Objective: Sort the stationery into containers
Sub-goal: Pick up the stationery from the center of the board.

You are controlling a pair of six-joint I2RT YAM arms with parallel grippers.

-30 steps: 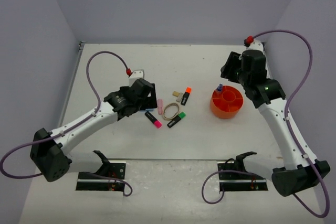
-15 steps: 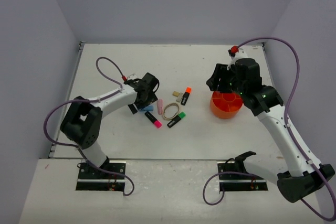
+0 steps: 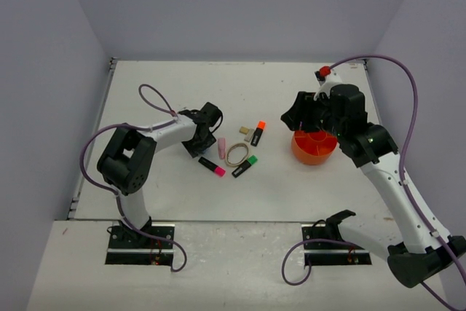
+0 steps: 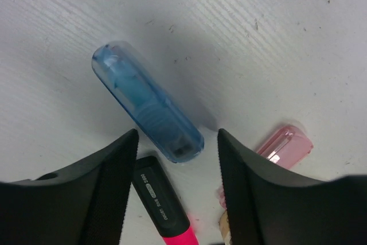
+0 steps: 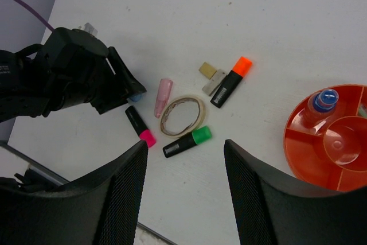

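Observation:
A pastel blue highlighter (image 4: 146, 107) lies flat on the table, its near end between the fingertips of my left gripper (image 4: 176, 142), which is open and not touching it. Beside it lie a black highlighter with a pink end (image 4: 163, 207) and a pastel pink highlighter (image 4: 285, 144). From the top I see the left gripper (image 3: 206, 123) covering the blue one. A tan roll of tape, a green-ended highlighter (image 3: 245, 167), an orange-ended highlighter (image 3: 258, 132) and a tan block (image 3: 245, 130) lie nearby. My right gripper (image 5: 184, 146) hangs open and empty by the orange pot (image 3: 314, 149).
A blue-white pen (image 5: 324, 100) stands in a compartment of the orange pot (image 5: 301, 164). Grey walls close the table on three sides. The left arm (image 3: 131, 154) is folded back on itself at the left, and its purple cable loops above it.
The left arm folded in and brought its gripper down onto the blue highlighter, its jaws narrowing. The right arm swung left and forward to the pot's left rim.

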